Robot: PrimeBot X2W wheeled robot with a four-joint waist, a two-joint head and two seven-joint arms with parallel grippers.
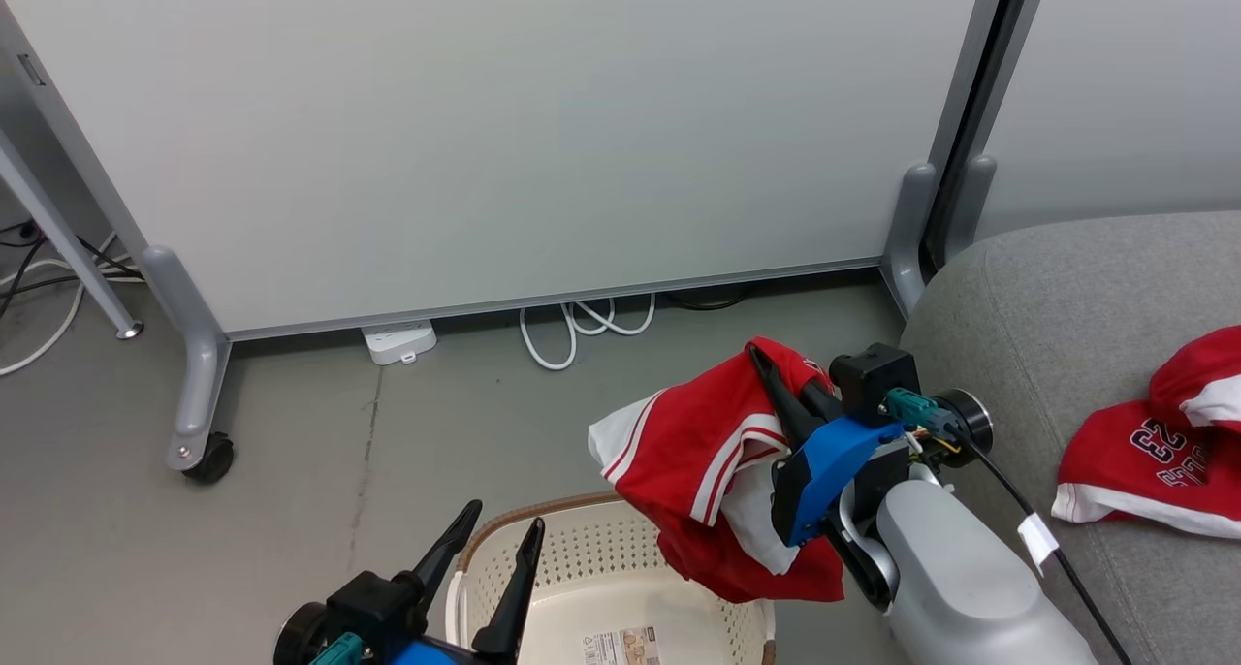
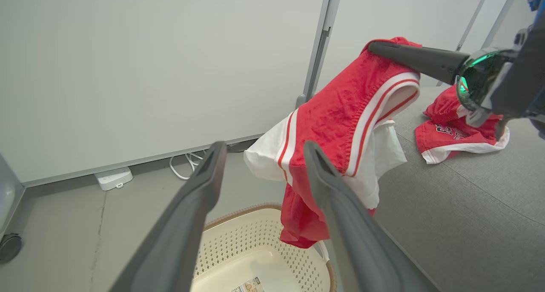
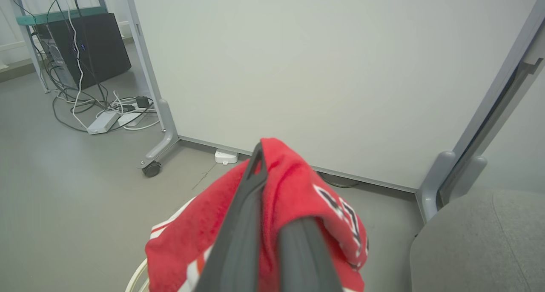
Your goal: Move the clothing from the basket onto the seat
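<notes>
One red garment (image 1: 693, 442) in clamped R end effector (image 1: 761, 360) over basket (image 1: 591, 549); L end effector (image 1: 504, 515) apart, empty.

Matt cloth clothing (image 1: 690, 434), perforated plastic basket (image 1: 582, 551)

We see a white partition panel (image 1: 504, 132) on grey legs, 1 black caster (image 1: 208, 459) at its left foot. Beneath it lie a white power strip (image 1: 398, 341) and looped white cable (image 1: 582, 326) on the grey floor (image 1: 320, 549).

Soft, even light fills the room, leaving only faint shadows under the partition (image 1: 485, 142). Wrist views bow straight lines near their edges; focus is sharp.
</notes>
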